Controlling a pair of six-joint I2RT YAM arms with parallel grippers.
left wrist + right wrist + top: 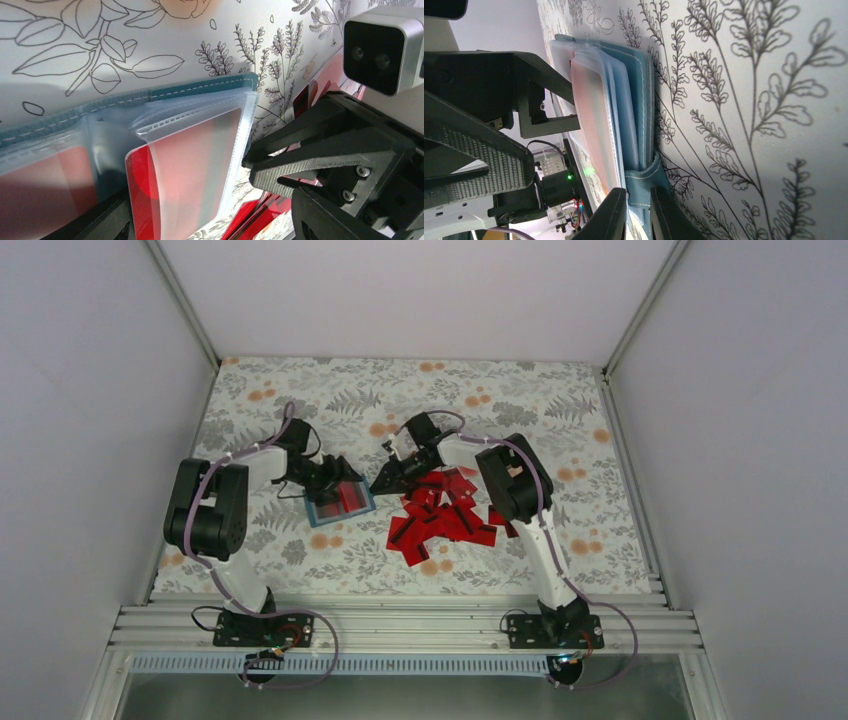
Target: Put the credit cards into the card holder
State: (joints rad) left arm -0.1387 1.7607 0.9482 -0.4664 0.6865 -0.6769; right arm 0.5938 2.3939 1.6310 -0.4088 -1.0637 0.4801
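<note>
The teal card holder (340, 504) lies open on the floral cloth, with red showing in its clear sleeves. In the left wrist view a red credit card (142, 192) sits partly inside a clear sleeve of the holder (200, 87). My left gripper (333, 478) hovers over the holder, jaws wide apart around that sleeve (210, 225). My right gripper (384, 480) is at the holder's right edge, shut on its teal strap (644, 180). A pile of several red cards (445, 518) lies right of the holder.
White walls enclose the table on the left, right and back. An aluminium rail (400, 625) runs along the near edge with both arm bases on it. The two grippers are close together over the holder.
</note>
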